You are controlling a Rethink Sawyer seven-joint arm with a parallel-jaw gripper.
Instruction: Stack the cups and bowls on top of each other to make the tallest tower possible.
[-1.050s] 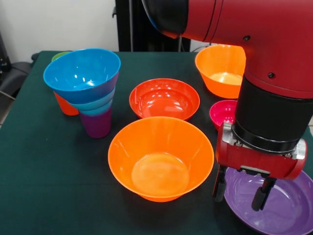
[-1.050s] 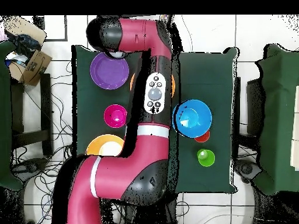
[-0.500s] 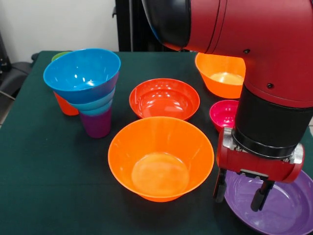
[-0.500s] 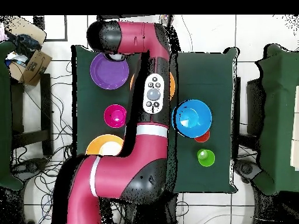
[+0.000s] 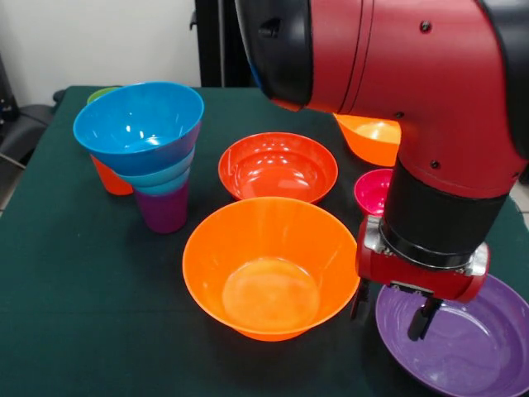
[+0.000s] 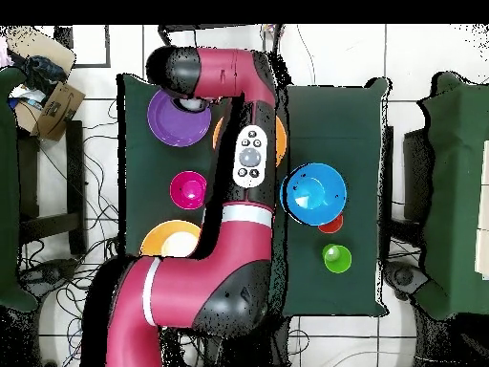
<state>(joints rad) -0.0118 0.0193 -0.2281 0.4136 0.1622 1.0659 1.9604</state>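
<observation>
Front view: we judge the purple bowl (image 5: 463, 343) light and slippery; our open fingers (image 5: 423, 317) straddle its rim.

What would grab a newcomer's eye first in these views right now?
The red arm fills the front view's right side, its open end effector straddling the near-left rim of the large purple bowl. At far left stands the tower, a wide blue bowl topping it. A big orange bowl sits front and centre.

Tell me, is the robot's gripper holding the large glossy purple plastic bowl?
No: the gripper hangs open over the purple bowl's rim, gripping nothing.
</observation>
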